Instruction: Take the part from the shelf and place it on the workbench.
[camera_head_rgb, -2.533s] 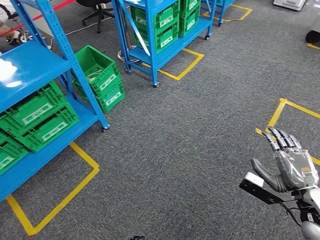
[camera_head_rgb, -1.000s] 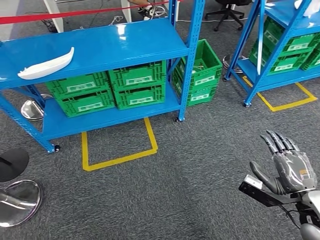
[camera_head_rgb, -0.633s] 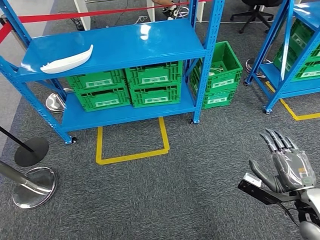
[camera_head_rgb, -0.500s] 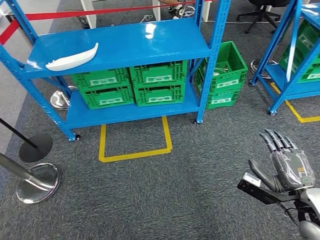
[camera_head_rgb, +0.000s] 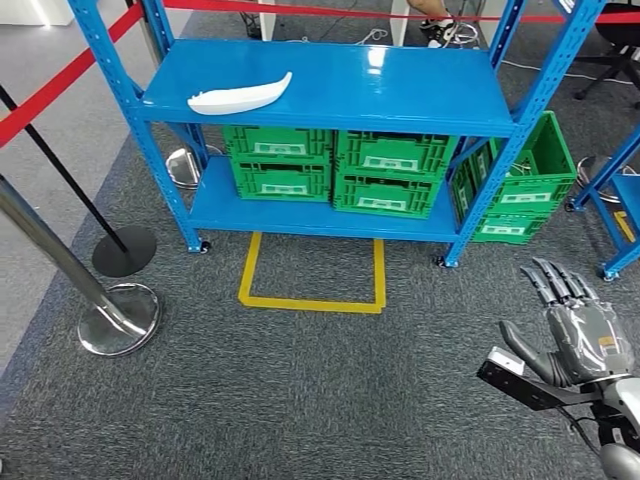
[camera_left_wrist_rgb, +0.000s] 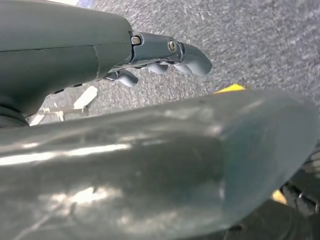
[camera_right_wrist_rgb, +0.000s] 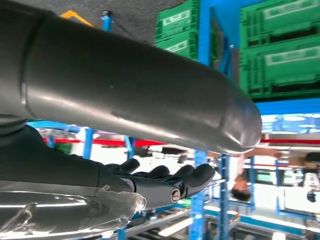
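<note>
Bright even overhead light; glare patch on shelf (camera_head_rgb: 375, 62); wrist views blurred up close.

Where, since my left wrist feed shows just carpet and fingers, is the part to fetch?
Observer: The white part lies on the top deck of the blue shelf, toward its left end.
Operator: Is the right hand free for it?
Observer: Yes, the right hand holds nothing, its fingers apart above the carpet.
Operator: Anything beneath that deck?
Observer: There are green crates stacked on the lower deck.
</note>
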